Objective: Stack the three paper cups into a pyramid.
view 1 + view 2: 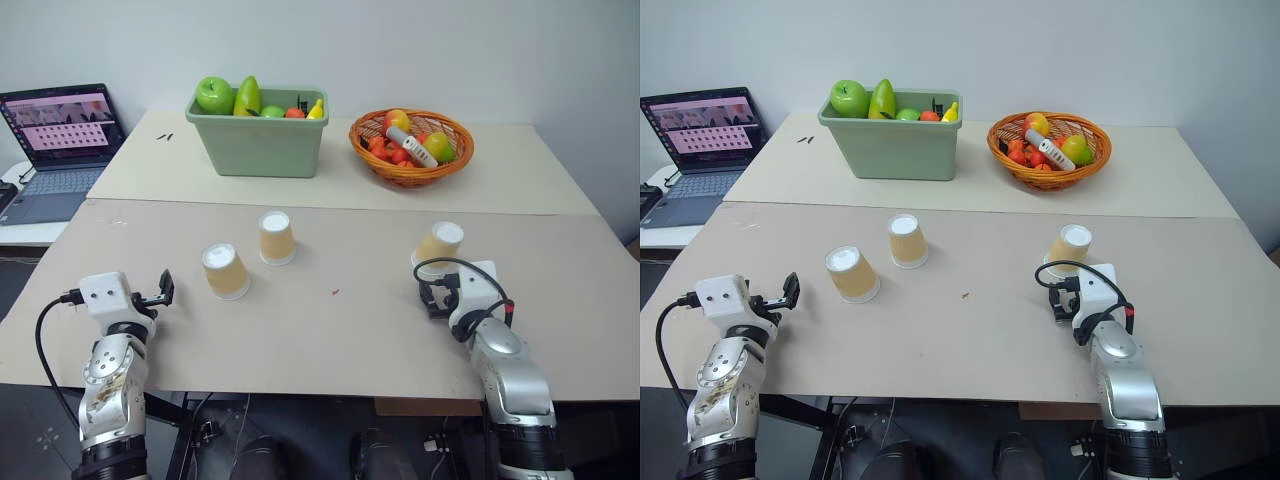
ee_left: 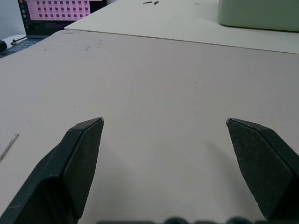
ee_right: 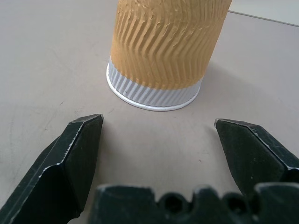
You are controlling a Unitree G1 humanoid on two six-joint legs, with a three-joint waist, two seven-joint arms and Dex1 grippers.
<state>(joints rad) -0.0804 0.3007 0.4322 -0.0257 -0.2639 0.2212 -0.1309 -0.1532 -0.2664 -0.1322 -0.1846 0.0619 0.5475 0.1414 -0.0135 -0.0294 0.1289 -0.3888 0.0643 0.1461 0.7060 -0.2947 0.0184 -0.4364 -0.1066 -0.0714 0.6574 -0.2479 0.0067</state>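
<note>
Both grippers hover spread over the near beige table [image 1: 330, 340]: right gripper [image 3: 159, 128] just short of one upside-down tan paper cup [image 1: 438, 246], left gripper [image 2: 163, 123] left of two upside-down tan paper cups [image 1: 225, 271] [image 1: 276, 238].

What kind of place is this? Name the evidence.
Probably a lab or test room set up for robot practice: two plain boards as a tabletop, an open laptop at the side, and a green bin and wicker basket of toy fruit.

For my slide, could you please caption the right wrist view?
Open right hand facing an upside-down ribbed tan paper cup.
</note>
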